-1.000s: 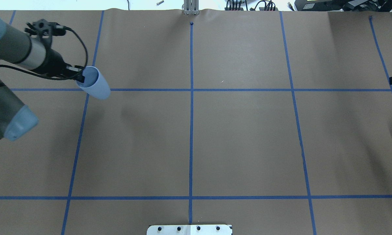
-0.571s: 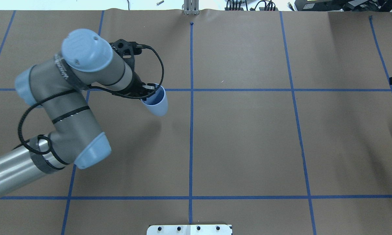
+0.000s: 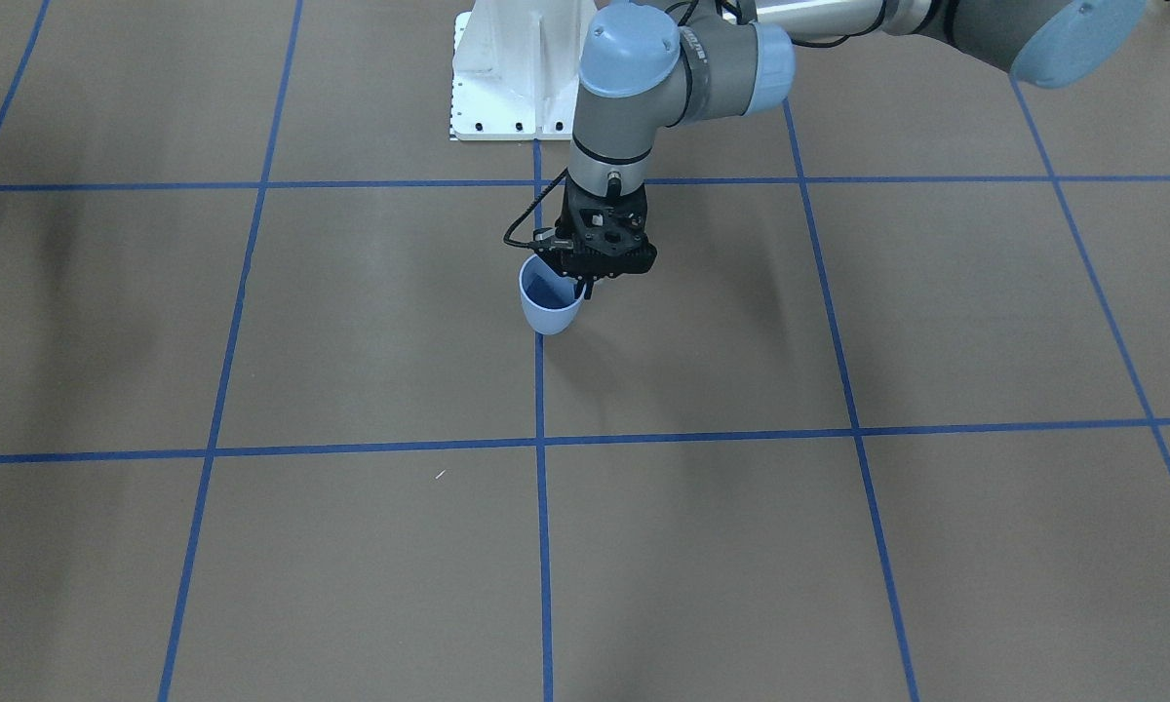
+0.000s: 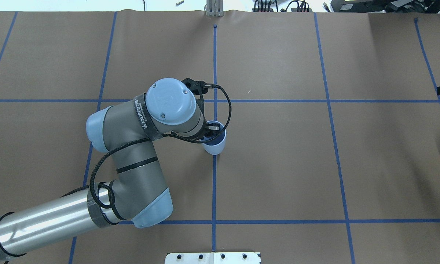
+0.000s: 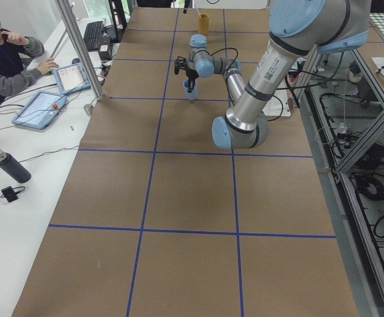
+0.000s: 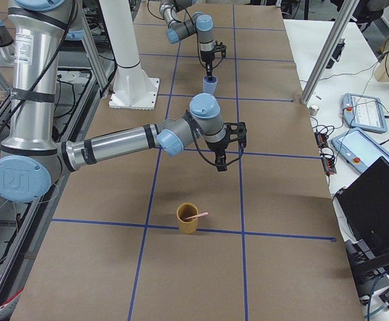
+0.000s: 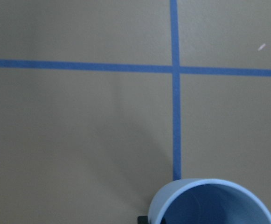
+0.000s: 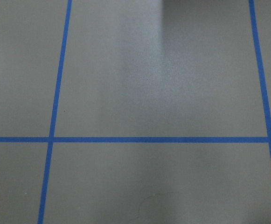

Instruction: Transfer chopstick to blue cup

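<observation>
Since the left gripper (image 3: 583, 286), pinched on the rim of the cup (image 3: 549, 312), has carried it from the left edge to centre, the right gripper (image 6: 221, 164), aperture indiscernible, can fetch the chopstick (image 6: 197, 216).

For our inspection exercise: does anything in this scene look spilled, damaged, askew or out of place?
Nothing is spilled or damaged. The blue cup is roughly upright, pinched at its rim by the left end effector. The only stray thing is a tiny white fleck on the brown paper, apart from the cup.

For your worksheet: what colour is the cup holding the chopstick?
That cup is mustard yellow; exterior right view shows it best.
</observation>
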Tool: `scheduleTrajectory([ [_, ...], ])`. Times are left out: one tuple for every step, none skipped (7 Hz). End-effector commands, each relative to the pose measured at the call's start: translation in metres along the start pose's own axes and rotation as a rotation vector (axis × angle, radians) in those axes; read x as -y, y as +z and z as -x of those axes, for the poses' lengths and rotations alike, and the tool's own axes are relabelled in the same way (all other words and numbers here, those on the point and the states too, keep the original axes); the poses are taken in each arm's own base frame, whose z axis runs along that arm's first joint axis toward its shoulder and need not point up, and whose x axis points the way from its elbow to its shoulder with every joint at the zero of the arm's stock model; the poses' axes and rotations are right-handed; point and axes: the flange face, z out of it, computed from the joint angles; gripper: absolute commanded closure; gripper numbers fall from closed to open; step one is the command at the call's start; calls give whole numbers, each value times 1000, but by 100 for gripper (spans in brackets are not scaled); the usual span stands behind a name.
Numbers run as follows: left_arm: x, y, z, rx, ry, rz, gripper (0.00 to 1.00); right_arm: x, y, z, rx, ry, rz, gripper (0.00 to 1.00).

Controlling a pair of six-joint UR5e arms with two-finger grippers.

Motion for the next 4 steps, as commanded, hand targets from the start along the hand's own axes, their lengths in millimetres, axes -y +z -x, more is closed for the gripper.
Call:
scheduleTrajectory([
  [-6,6,-1,10,6,-6,27,0,0,0,0,1,0,0],
  [-10,8,-3,28,17,-64,2,0,0,-1,-1,2,1,0],
  [-11,0,-6,11,30,-67,1,0,0,-1,-1,2,1,0],
  [-3,-14,-3,-17,58,-36,0,0,2,-2,-3,5,4,0],
])
